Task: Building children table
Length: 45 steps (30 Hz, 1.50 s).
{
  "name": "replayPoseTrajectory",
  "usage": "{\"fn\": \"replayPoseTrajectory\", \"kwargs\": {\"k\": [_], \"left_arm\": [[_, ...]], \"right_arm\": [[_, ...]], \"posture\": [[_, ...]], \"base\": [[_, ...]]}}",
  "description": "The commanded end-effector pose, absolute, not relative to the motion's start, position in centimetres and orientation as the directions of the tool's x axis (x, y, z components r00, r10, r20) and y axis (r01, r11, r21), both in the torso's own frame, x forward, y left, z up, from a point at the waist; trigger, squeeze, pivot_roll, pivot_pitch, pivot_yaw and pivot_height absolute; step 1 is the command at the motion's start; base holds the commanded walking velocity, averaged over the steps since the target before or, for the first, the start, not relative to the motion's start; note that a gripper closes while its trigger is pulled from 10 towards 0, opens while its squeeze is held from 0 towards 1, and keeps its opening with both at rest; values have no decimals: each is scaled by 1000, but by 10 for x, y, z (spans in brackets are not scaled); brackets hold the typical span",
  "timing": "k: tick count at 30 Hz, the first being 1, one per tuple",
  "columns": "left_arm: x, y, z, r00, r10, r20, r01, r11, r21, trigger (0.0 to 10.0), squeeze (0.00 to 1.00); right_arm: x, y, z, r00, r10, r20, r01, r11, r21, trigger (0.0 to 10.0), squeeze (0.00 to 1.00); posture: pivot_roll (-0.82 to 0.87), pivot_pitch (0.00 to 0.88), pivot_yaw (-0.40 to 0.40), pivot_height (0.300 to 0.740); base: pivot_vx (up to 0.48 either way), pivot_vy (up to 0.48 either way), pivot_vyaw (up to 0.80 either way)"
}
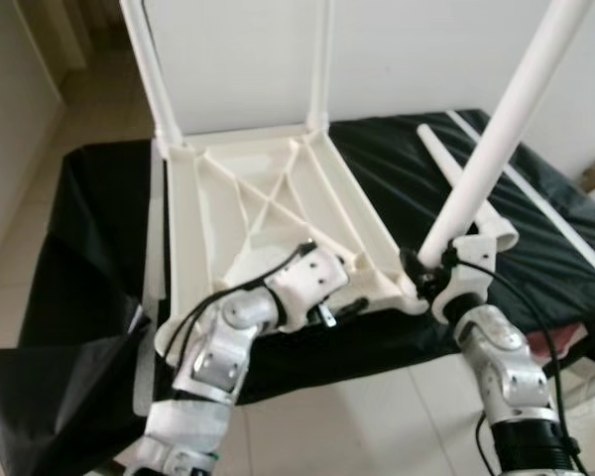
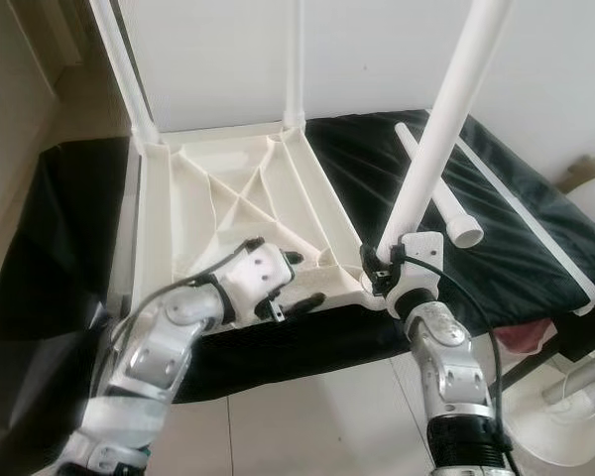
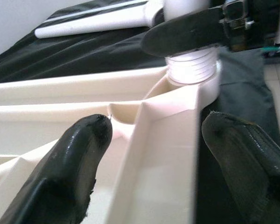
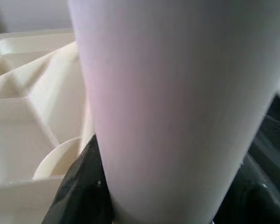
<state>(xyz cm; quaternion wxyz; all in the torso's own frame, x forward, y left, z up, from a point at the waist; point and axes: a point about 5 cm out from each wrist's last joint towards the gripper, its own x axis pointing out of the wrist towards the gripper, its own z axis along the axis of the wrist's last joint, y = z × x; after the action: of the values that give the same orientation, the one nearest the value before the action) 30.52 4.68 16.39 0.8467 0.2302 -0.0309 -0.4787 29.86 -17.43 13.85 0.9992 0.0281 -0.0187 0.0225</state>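
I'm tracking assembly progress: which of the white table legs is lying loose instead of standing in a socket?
The leg lying flat on the black cloth, the loose leg, right of the upturned tabletop. The others stand in corner sockets.

The tabletop (image 1: 268,213) and leg (image 1: 496,149) look like smooth cream-white plastic with a slight sheen. The black sheet (image 1: 99,288) is thin, creased, glossy film. The floor (image 1: 357,426) is smooth pale tile.

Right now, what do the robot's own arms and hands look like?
Both arms are silver, built of rounded, jointed metal segments with black cables looping along them. The right arm has a ribbed black collar low on the forearm. The left hand and right hand each have a white housing and two black fingers; the left's are thick with rounded tips.
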Motion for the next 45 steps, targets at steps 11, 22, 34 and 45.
{"fn": "replayPoseTrajectory", "kwargs": {"k": [11, 22, 34, 45], "left_arm": [[315, 49, 172, 689, -724, -39, 678, 624, 389, 10000, 0], [316, 51, 175, 670, -742, -10, 686, 614, 389, 10000, 0], [315, 52, 176, 666, -746, 3, 683, 612, 399, 10000, 0], [312, 50, 175, 653, -757, 2, 694, 600, 399, 10000, 0]], "right_arm": [[290, -157, 125, 952, -303, -33, 304, 937, 170, 10000, 0], [290, -150, 134, 959, -282, -11, 279, 941, 193, 10000, 0], [287, -149, 148, 970, -230, 77, 211, 958, 196, 10000, 1000], [286, -166, 151, 992, -26, 123, 10, 992, 126, 10000, 0]], "posture": [[-52, 42, -29, 740], [-46, 48, -22, 740], [-46, 44, -19, 740], [-51, 49, -15, 740]], "base": [[0, 0, 0], [0, 0, 0], [0, 0, 0], [0, 0, 0]]}}
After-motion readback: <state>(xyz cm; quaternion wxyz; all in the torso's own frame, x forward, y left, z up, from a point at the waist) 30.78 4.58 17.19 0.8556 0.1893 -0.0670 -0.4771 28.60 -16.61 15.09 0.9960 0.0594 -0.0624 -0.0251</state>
